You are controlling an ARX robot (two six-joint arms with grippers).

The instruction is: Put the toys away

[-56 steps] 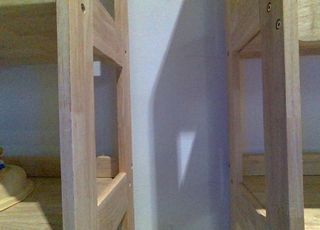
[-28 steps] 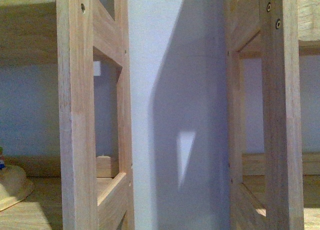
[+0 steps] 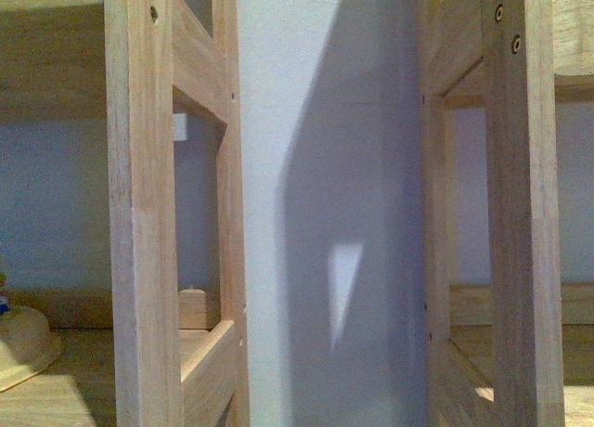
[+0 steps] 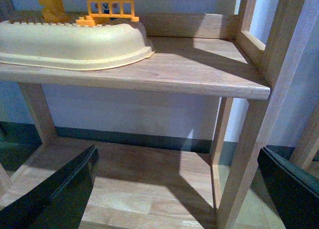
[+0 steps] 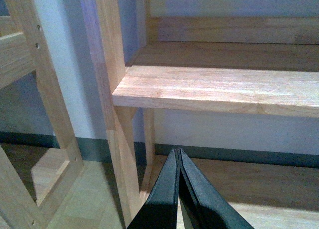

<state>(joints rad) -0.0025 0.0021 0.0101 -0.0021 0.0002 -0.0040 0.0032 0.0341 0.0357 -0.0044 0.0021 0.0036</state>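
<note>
Since a second ago the cream tub [image 3: 23, 348] at eight o'clock in our front view has stayed in place, so we seem not to have shifted. Our left gripper [image 4: 174, 189] hangs with fingers wide apart below the shelf [image 4: 199, 77] carrying that tub and its orange blocks [image 4: 107, 10]. Our right gripper [image 5: 179, 189] is pressed together, empty. No plush toy shows anywhere; we judge it soft and light, best pinched mid-body.

Left claw [image 4: 177, 189] spread wide; right claw [image 5: 179, 162] closed, empty
</note>
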